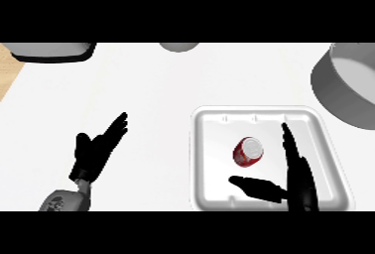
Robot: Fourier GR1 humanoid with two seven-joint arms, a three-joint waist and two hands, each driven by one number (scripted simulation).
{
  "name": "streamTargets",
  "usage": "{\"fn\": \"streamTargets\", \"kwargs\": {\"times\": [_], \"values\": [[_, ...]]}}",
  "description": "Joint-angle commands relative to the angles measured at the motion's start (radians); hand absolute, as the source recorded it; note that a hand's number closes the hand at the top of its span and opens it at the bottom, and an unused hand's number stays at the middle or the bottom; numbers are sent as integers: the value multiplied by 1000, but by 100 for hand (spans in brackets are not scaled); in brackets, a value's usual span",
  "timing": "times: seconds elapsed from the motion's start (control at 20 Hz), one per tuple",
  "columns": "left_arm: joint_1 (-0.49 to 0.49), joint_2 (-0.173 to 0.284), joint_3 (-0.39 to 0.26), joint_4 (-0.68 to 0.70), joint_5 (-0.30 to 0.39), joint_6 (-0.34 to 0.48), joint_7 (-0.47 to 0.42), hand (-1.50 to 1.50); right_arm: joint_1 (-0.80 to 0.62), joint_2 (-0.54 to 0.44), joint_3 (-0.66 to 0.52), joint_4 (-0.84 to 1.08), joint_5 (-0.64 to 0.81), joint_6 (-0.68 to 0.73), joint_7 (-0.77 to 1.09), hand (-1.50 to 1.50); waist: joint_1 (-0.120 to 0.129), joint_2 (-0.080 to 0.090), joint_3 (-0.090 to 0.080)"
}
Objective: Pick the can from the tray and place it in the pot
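A red can (248, 152) with a silver top stands in the white tray (212, 193) at the lower right of the head view. My right hand (296, 173) hovers over the tray just right of the can, fingers straight and thumb spread toward the tray's left side; it is open and does not touch the can. The grey pot (344, 89) sits at the upper right, cut off by the picture's edge. My left hand (99, 149) rests open on the white counter at the lower left, fingers pointing up and right.
A dark-rimmed grey object (51, 51) lies at the top left corner, and a small grey round object (179, 46) shows at the top middle. A strip of wooden surface (7, 69) borders the counter on the left.
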Motion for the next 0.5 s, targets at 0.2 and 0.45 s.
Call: {"fn": "streamTargets", "kwargs": {"times": [0.2, 0.45], "values": [[-38, -21, 20, 42, -19, -9, -8, 0, 51, 31, -16, 113, -255, -77, -293, -150, 0, 1, 0], [18, -20, 24, -54, -13, -30, 48, 0, -117, 31, -6, 259, -331, -159, -274, -150, 6, 0, 0]]}}
